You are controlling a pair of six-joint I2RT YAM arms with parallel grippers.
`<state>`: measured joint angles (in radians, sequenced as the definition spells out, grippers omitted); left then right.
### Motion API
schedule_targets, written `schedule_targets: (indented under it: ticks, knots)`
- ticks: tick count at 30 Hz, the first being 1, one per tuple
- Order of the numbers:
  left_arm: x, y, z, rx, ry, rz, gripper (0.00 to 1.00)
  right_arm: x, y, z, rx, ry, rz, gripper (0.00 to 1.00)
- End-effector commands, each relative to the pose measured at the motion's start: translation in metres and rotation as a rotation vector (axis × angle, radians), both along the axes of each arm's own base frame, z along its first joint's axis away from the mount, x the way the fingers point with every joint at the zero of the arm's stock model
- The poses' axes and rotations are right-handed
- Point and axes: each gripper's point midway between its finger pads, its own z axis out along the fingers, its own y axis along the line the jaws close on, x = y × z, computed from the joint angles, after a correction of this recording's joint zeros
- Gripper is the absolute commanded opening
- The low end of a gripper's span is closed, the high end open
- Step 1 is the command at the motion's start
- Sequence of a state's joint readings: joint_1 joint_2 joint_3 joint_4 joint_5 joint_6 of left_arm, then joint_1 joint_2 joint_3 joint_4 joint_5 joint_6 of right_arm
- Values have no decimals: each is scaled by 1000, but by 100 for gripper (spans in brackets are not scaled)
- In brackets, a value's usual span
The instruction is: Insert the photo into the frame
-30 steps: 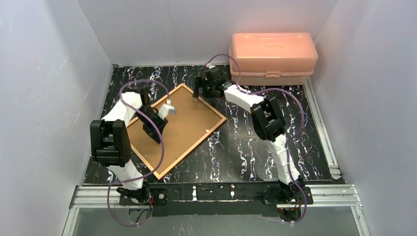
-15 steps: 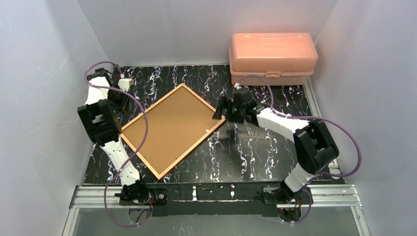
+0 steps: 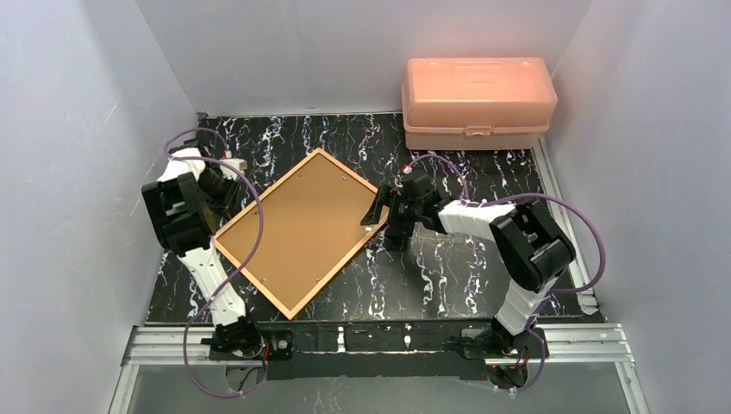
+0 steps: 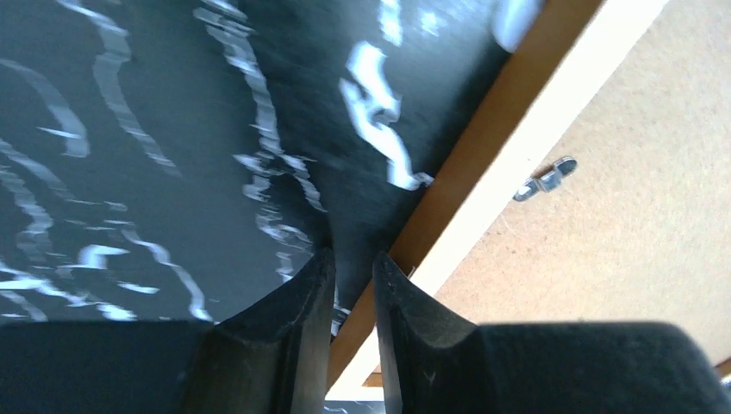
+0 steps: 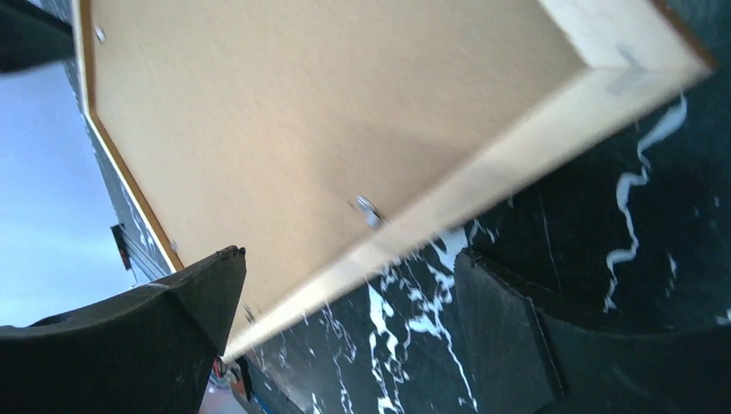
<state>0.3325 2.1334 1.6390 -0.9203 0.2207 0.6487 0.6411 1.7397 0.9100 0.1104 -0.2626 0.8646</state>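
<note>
The frame (image 5: 534, 138) lies face down on the left half of the surface (image 3: 457, 276), turned cornerwise, with the board (image 3: 302, 224) filling its opening; the photo is not in sight, and whether it sits under the board cannot be told. The left claw (image 4: 352, 263) hangs low over the surface just outside the frame's far-left rail; its jaws stand a slit apart with nothing between them. The right claw (image 5: 349, 257) is at the frame's right corner with its jaws spread wide; the near-right rail runs between them, and neither finger looks pressed against it.

The step in hand seems to be turning the frame about while it lies flat on the surface. To do this well, the right claw should settle lower and pinch only the rail, close to the corner where the wood is stiffest; the left claw needs a wider gap before it can take its rail, or else should only push with its tips. A clip (image 4: 543, 179) lies on the board just beside the left rail, and another (image 5: 369, 210) by the right; whether they lock the board is unclear, so any lift should be level and shared by both arms, lest the board slide out.
</note>
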Motion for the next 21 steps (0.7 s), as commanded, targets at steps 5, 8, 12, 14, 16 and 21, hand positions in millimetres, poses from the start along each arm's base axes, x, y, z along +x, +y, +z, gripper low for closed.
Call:
schedule_targets:
  ticks: [5, 8, 12, 14, 16, 21]
  knots:
    - [-69, -82, 20, -208, 90, -201, 22, 68, -11, 24, -14, -123, -58, 99]
    - [-84, -109, 26, -282, 124, -243, 22, 91, -25, 29, -40, -149, -78, 99]
    - [-99, -142, 30, -369, 171, -263, 22, 119, -33, 33, -58, -177, -88, 99]
    - [-106, -155, 27, -404, 206, -266, 22, 125, -35, 29, -71, -157, -81, 99]
    - [-111, -164, 25, -428, 232, -269, 23, 132, -35, 25, -75, -148, -73, 99]
    - [-119, -178, 26, -462, 254, -285, 22, 149, -56, 30, -207, -192, -101, 99]
